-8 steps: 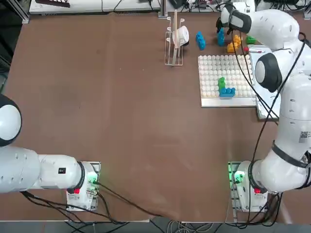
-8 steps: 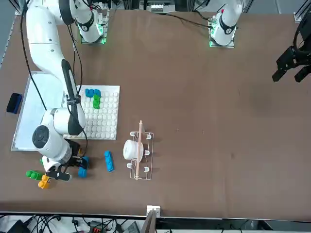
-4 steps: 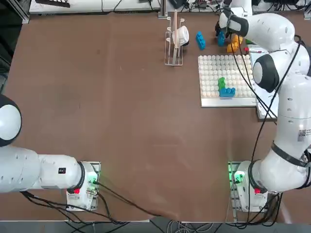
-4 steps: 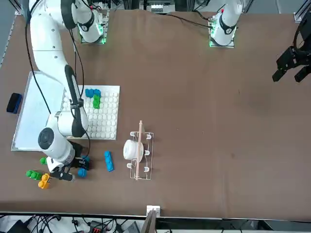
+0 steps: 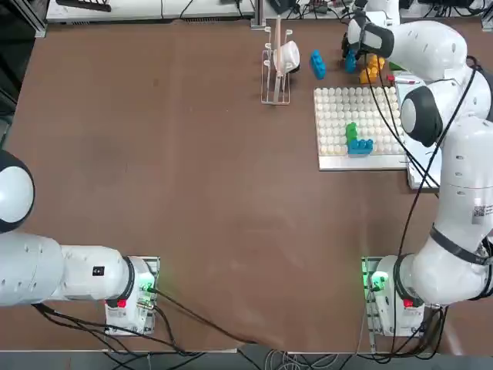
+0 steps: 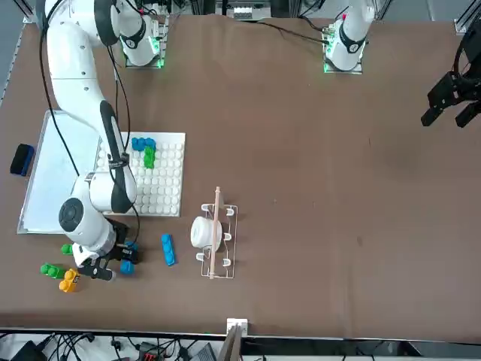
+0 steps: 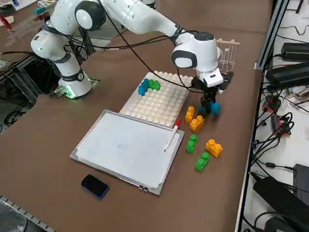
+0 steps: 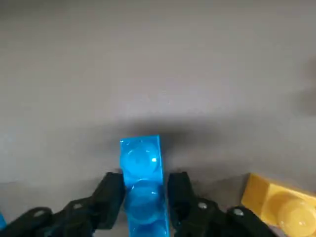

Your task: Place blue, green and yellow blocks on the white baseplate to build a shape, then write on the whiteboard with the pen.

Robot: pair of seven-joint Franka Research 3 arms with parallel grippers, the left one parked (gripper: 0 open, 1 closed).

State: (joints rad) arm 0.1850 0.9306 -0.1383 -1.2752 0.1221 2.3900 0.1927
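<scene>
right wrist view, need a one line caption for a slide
Right claw straddling a blue block on the brown table, fingers close against its sides, a yellow block beside it.

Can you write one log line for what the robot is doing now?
right pincer | closing round blue block | block on table | baseplate: green, blue placed

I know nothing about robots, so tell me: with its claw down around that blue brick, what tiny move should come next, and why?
Probably finish squeezing, then lift. The right gripper straddles the blue brick, a finger close on each side, and the brick still sits on the table. The white studded plate already holds a blue and a green brick.
</scene>
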